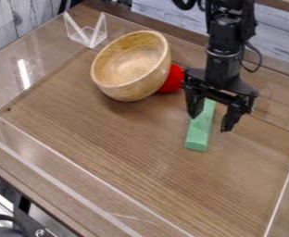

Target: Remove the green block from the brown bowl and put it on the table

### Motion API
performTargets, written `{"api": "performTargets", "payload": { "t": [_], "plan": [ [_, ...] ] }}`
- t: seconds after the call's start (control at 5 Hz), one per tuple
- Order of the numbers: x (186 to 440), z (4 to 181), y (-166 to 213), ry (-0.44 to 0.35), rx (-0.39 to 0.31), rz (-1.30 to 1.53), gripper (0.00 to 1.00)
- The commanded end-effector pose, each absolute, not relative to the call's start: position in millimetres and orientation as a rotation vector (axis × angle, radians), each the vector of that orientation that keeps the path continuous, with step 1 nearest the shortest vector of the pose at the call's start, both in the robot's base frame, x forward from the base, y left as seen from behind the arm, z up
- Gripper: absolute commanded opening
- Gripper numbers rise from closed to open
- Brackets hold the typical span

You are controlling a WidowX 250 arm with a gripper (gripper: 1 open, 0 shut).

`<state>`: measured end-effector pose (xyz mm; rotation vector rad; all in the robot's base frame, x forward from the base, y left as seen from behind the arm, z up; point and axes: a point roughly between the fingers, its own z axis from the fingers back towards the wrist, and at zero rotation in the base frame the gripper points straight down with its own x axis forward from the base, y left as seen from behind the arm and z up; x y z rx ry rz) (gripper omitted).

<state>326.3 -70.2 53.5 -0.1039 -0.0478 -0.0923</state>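
The green block (202, 130) lies flat on the table (110, 157), to the right of the brown bowl (132, 65) and apart from it. The bowl is tilted toward the camera and nothing shows inside it. My gripper (217, 107) points straight down over the block's far end, open, with one finger on each side of that end. Whether the fingers touch the block I cannot tell.
A rounded red object (169, 79) rests against the bowl's right side, just left of the gripper. Low clear plastic walls (23, 153) run along the table's edges. A clear folded stand (85, 30) sits at the back left.
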Motion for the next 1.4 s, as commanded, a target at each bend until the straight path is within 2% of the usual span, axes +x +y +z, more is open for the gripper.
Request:
{"api": "performTargets", "payload": {
  "t": [0.0,0.4,0.6,0.8,1.2],
  "plan": [
    [326,73.9,-73,-0.127,-0.11,-0.119,1.0],
    [331,80.5,-62,-0.15,-0.101,-0.038,1.0],
    [328,95.1,-64,-0.16,-0.104,-0.063,1.0],
    [327,101.0,-67,-0.163,-0.099,-0.08,1.0],
    [333,78.7,-63,-0.159,-0.093,-0.074,1.0]
  ]
}}
